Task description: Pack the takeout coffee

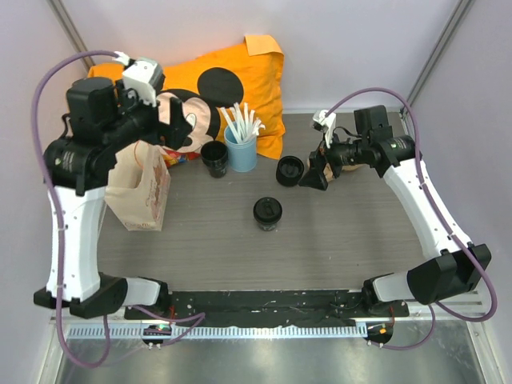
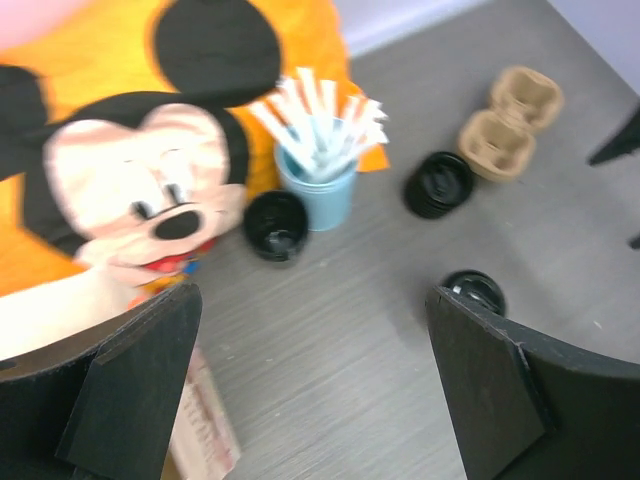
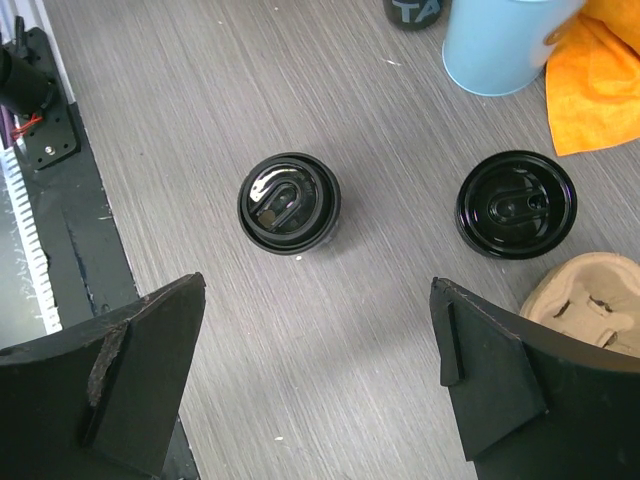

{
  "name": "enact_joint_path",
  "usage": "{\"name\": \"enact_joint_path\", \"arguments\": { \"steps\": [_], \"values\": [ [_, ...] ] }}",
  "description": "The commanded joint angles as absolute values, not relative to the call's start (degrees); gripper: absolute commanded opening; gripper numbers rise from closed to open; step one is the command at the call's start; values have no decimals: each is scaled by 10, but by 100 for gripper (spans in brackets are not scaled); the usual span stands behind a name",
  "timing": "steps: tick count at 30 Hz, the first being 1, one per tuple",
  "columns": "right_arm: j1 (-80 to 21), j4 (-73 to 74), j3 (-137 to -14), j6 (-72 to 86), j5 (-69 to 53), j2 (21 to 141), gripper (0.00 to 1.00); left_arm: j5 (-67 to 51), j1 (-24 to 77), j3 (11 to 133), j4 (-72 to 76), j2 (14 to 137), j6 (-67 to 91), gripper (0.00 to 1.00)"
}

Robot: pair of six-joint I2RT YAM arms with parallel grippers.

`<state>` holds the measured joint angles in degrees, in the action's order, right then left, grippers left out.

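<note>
At the left of the top view, the left claw (image 2: 320, 385) is held above a paper bag (image 1: 142, 192), which stands on the grey surface (image 1: 360, 240). Its jaws are spread wide and nothing is gripped between them. Behind the bag, at the upper left of the frame, an orange cushion (image 1: 248, 76) with a cartoon mouse is seen.

To the right of the bag a black open cup (image 1: 214, 158) is placed. Just beside it stands the blue cup (image 1: 241, 150), filled with white sticks (image 1: 242, 120).

The coffee (image 1: 267, 213) is found near the middle of the frame. It stands upright on the surface with its black lid on, below the blue cup and apart from all other things. It is touched by no claw.

At its upper right a second black lid (image 1: 290, 170) is placed; whether a cup is under it cannot be told. Just right of that lid the right claw (image 1: 314, 176) is held well above the surface. It is released as well, with its jaws wide and nothing between them. In the right wrist view the coffee is seen at the upper left of centre, ahead of the fingers, and a pulp tray (image 3: 585, 295) lies near the right finger.
</note>
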<state>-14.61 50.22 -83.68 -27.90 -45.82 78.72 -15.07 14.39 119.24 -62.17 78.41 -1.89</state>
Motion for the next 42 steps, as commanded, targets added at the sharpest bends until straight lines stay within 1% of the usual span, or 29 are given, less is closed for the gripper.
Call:
{"name": "enact_joint_path", "arguments": {
  "steps": [1,10,16,22,26,31,33,36,37,39,40,42],
  "values": [
    [-145,508,-867,-297,-490,774,100,-43,133,1187,-634,743,-20,100],
    [-145,496,-856,-289,-510,759,98,102,111,1103,-620,737,-4,100],
    [-146,492,-846,-290,-519,750,98,117,98,1033,-590,732,-7,100],
    [-146,494,-836,-294,-526,747,98,159,91,976,-536,717,-24,100],
    [-146,493,-834,-293,-531,751,97,154,78,949,-535,719,-24,99],
    [-147,491,-835,-293,-535,754,97,133,59,886,-518,701,-25,95],
    [-148,492,-836,-293,-535,755,97,127,53,865,-512,699,-25,93],
    [-149,492,-836,-293,-535,756,96,113,48,848,-508,700,-25,87],
    [-149,492,-835,-293,-535,755,96,108,47,844,-507,698,-24,81],
    [-150,492,-835,-293,-535,756,96,93,47,833,-500,697,-23,75],
    [-149,492,-834,-293,-535,755,96,88,46,831,-498,696,-23,65],
    [-150,491,-834,-293,-534,755,96,76,47,827,-497,695,-23,56]
  ]
}}
